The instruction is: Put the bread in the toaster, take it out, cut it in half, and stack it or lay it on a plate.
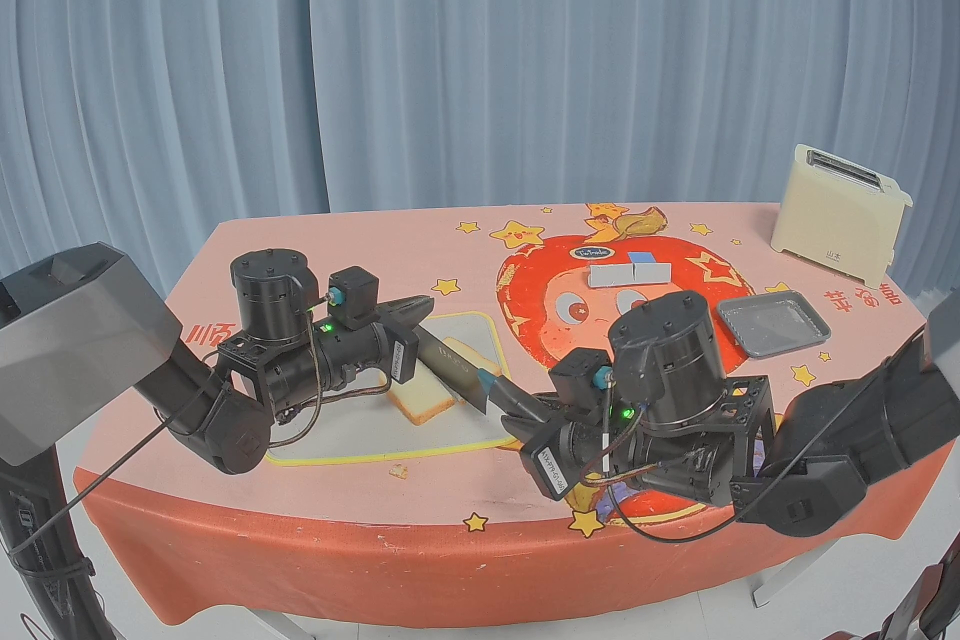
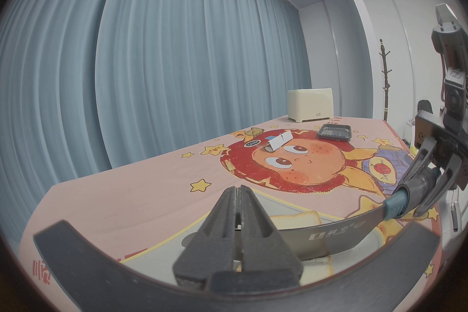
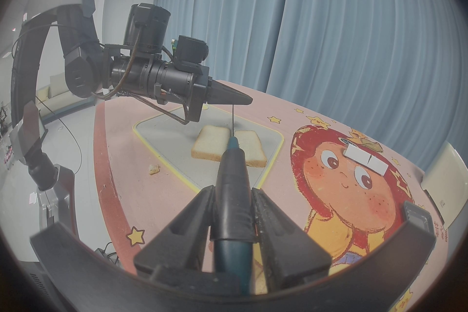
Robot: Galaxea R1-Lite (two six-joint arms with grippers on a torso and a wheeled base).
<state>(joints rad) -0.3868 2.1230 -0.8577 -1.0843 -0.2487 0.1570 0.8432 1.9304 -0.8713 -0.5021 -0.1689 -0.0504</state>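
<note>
The toasting looks done. The bread [image 1: 425, 394] lies on the mat [image 1: 340, 432] at the robot's left, well apart from the toaster [image 1: 840, 217] at the far right corner of the table [image 1: 330, 252]. The step in hand is the cut.

The right gripper [image 1: 512, 409] is clamped around the handle of the knife [image 1: 455, 364], and the blade stands on edge across the middle of the bread. In the right wrist view the bread shows as two pieces, one on either side of the blade. The cut therefore seems made, or nearly so, though it cannot be told whether the pieces are fully parted.

The left gripper [image 1: 418, 309] has its fingers pressed together with nothing between them. It hangs above the bread, close to the blade's tip, and does not touch the bread as far as can be seen. A crumb [image 1: 399, 471] lies just off the mat's near edge.

By this judgement, what is left is to lift the knife away and then carry both pieces to the plate [image 1: 773, 324].

As for containers, the plate, a grey tray near the toaster, has no bread on it. No bread sticks out of the toaster's slots, and their insides are hidden.
</note>
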